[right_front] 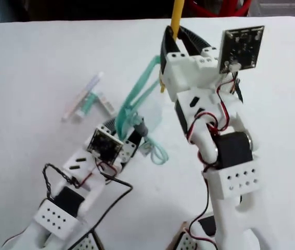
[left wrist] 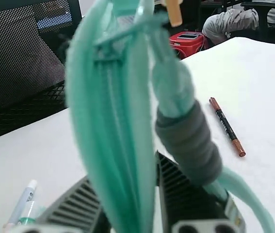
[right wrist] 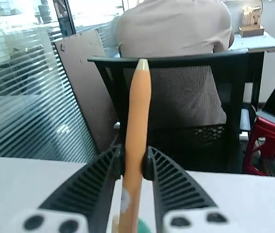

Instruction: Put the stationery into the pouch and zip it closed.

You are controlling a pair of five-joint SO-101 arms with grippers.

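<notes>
The left gripper (right_front: 122,130) is clenched on the edge of the green see-through pouch (right_front: 137,99), holding it on edge above the white table (right_front: 33,57); from that arm's wrist camera the zip edge of the pouch (left wrist: 113,111) runs up between the two black jaws of the left gripper (left wrist: 125,170). A green cord (right_front: 157,153) trails off the pouch near the jaws, with a grey toggle (left wrist: 190,141) on it. The right gripper (right_front: 177,34) grips an orange pen (right_front: 176,15) and holds it upright; the right wrist camera shows the orange pen (right wrist: 136,121) pinched in the right gripper (right wrist: 133,158). The pen's lower end is at the far end of the pouch; whether it is inside I cannot tell. A few pens (right_front: 85,99) lie loose on the table just beside the pouch on the left arm's side; a black marker with brown ends (left wrist: 227,127) lies by itself on the table on the other side of the pouch.
</notes>
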